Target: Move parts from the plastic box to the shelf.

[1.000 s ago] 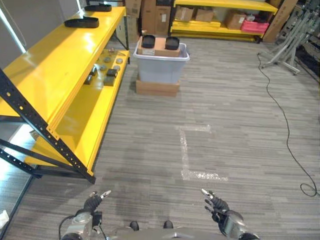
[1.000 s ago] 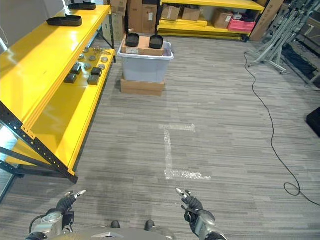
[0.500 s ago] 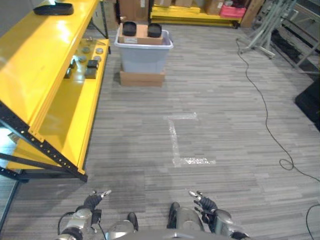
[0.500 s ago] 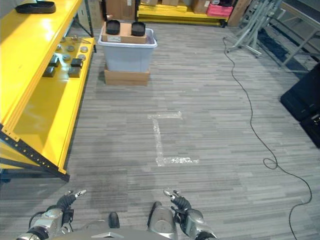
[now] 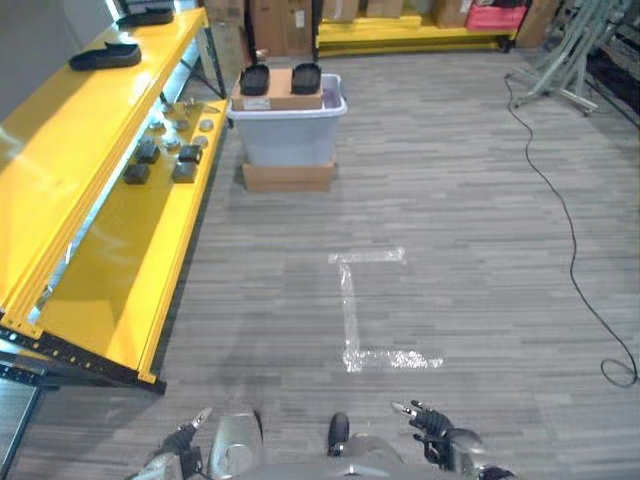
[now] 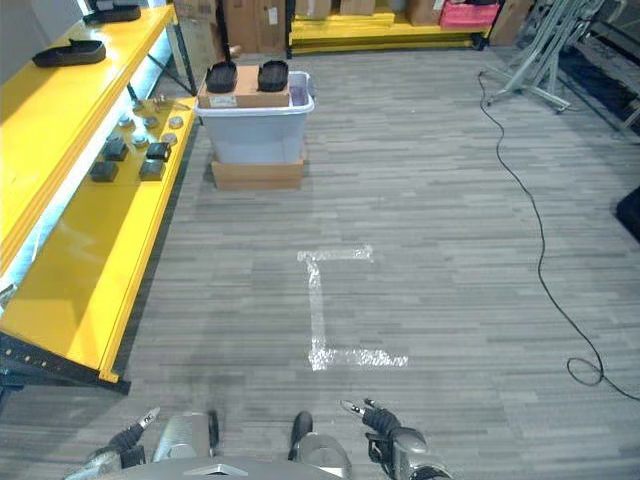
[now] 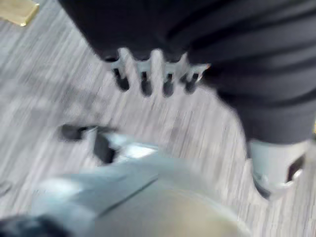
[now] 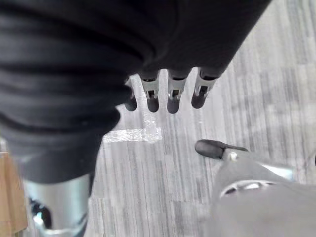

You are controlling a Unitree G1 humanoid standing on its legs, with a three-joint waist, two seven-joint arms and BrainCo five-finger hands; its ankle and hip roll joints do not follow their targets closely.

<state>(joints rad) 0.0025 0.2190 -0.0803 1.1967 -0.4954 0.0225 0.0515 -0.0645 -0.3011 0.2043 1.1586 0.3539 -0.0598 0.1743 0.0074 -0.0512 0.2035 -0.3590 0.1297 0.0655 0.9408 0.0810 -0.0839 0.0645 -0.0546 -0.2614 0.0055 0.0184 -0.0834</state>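
A grey plastic box (image 5: 288,128) stands on a flat cardboard base across the floor, far ahead. On top of it lies a brown carton with two black parts (image 5: 254,77) at its ends. The yellow shelf (image 5: 110,225) runs along the left; its lower level carries several small dark and round parts (image 5: 168,158), its upper level black trays (image 5: 104,55). My left hand (image 5: 182,438) and right hand (image 5: 432,424) hang low at the picture's bottom edge, far from the box. Both hands have straight fingers (image 8: 172,98) and hold nothing.
White tape marks (image 5: 350,310) lie on the grey plank floor between me and the box. A black cable (image 5: 572,250) trails along the right. Cardboard boxes and another yellow rack (image 5: 420,25) stand at the back, with metal stands (image 5: 570,50) at the far right.
The camera has swung and the whole picture has shifted, so the shelf and box sit differently in view. Both hands have sunk lower toward the frame's bottom edge, still holding nothing.
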